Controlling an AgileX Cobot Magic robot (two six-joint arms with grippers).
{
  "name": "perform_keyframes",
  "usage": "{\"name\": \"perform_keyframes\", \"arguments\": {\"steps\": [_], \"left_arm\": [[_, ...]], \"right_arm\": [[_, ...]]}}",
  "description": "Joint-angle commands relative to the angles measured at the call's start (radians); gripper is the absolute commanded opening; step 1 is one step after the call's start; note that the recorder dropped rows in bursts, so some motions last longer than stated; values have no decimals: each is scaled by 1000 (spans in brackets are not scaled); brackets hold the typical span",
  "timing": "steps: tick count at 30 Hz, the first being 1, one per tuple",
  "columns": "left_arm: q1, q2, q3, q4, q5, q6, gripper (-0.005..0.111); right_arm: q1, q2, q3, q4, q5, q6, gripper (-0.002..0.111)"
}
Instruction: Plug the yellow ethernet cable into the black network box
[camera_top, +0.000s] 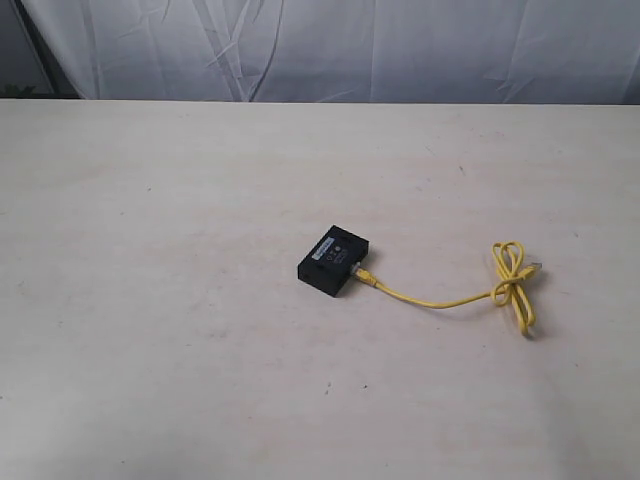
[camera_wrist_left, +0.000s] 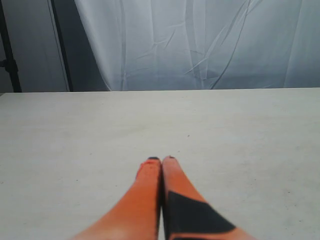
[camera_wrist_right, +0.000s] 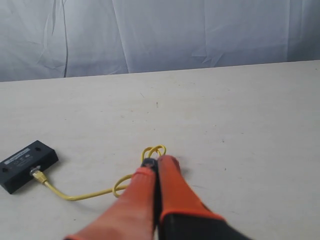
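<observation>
One black network box (camera_top: 333, 263); one yellow ethernet cable (camera_top: 440, 300), plug at box's right side; left end effector (camera_wrist_left: 161, 159), right end effector (camera_wrist_right: 156, 161) both clenched, empty.

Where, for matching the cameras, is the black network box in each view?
Exterior view: black network box near the table's middle.
Left wrist view: not in it.
Right wrist view: box at the end of the yellow ethernet cable farthest from the right gripper.
Shared landmark: that cable.
</observation>
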Motion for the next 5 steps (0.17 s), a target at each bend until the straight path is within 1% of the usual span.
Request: {"name": "perform_keyframes", "arguments": {"steps": [1,5], "left_arm": [[4,-6,5,3,-15,0,0],[4,-6,5,3,-15,0,0]], "right_arm": [[-6,-7,2,1,-8,0,-1],[-6,-7,2,1,-8,0,-1]]}}
